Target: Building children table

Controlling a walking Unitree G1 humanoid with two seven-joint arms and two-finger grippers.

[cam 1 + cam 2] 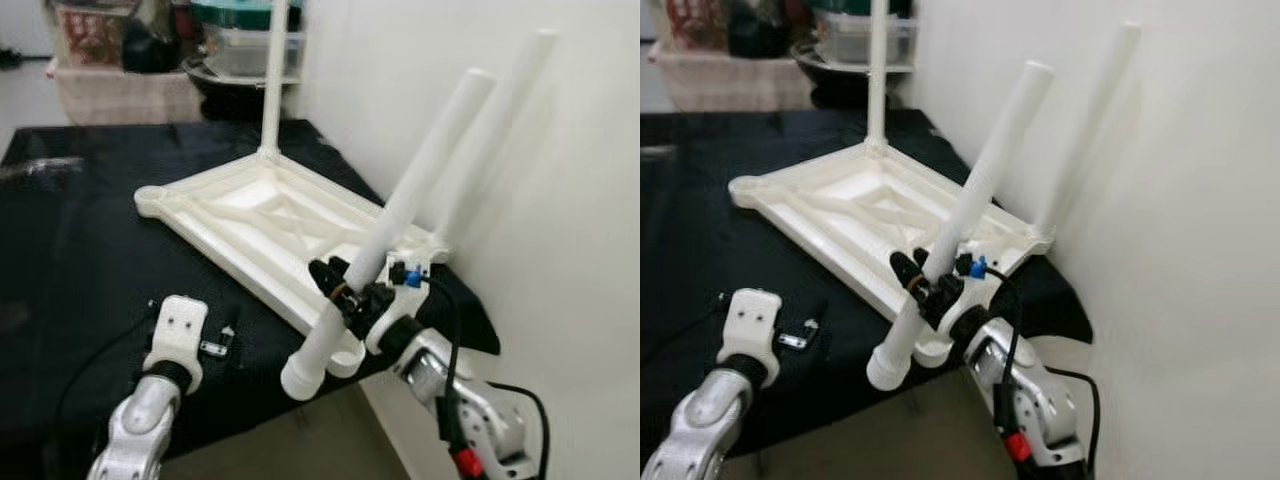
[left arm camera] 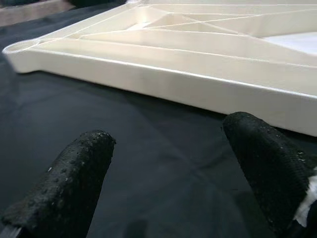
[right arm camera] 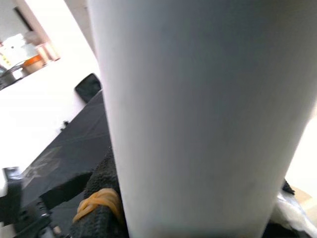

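My right gripper fingers clamp a light, stiff, slippery white leg low down; left gripper gapes empty.

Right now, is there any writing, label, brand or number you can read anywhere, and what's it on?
No text can be read.
The white tabletop, upside down on the black cloth, is plain.
The white table leg held in the right gripper bears no marking.
The left gripper shows no label.
The boxes behind are too blurred to read.
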